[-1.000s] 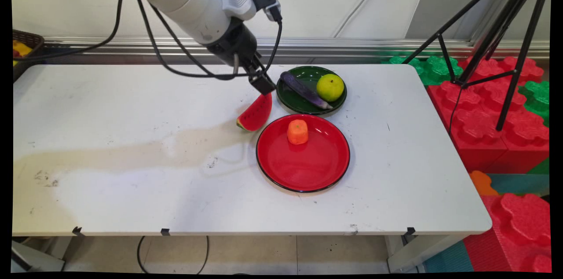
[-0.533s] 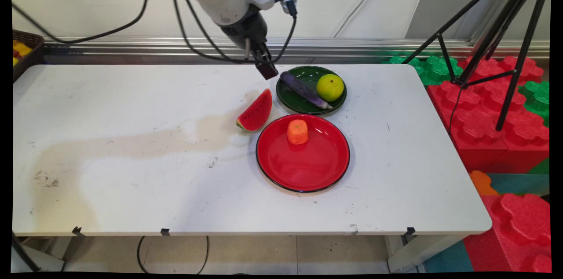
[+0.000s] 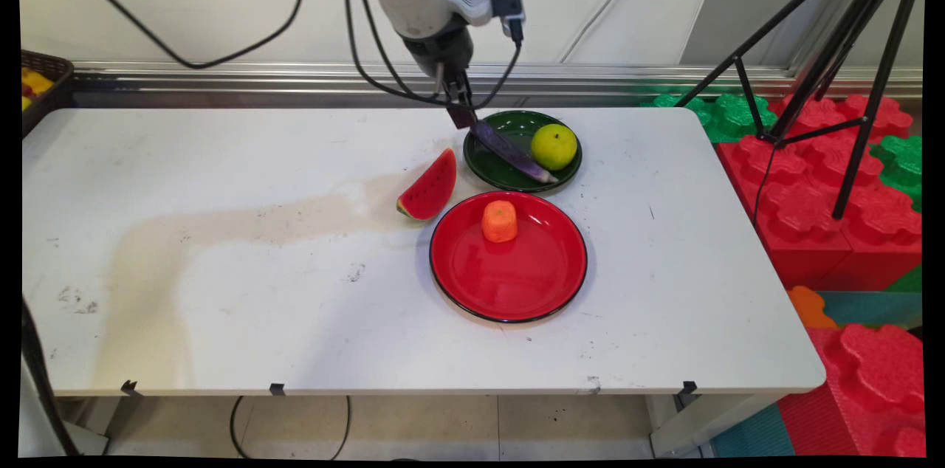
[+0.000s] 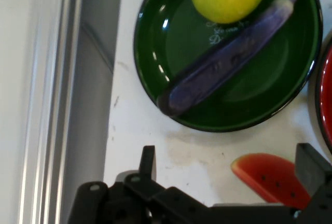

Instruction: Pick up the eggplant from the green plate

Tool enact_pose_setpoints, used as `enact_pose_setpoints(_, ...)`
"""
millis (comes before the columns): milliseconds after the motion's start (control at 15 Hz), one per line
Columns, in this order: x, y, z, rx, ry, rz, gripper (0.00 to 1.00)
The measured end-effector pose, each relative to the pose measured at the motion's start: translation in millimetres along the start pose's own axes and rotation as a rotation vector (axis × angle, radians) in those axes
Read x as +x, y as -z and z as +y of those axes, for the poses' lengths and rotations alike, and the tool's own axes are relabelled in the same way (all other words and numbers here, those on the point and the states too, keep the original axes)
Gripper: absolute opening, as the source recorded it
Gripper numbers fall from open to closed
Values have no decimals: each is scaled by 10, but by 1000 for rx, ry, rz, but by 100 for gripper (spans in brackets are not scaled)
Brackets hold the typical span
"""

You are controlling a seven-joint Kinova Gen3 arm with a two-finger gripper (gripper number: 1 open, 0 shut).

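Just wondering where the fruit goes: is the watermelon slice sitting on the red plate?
No, the watermelon slice lies on the bare white table, just left of the red plate, which holds only an orange piece.

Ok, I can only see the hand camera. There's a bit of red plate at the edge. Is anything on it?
Observer: Yes, an orange carrot chunk stands on the red plate, toward its far side.
Operator: And is the watermelon on a plate too?
Observer: No, the watermelon slice lies on the white table, left of both plates.
Operator: What's way off to the side?
Observer: A dark basket with yellow things in it sits past the table's far left corner.
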Motion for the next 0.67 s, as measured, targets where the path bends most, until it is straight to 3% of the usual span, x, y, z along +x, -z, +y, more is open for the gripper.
enact_pose_setpoints(667,292,-959,-191,-92,-210,-53,100)
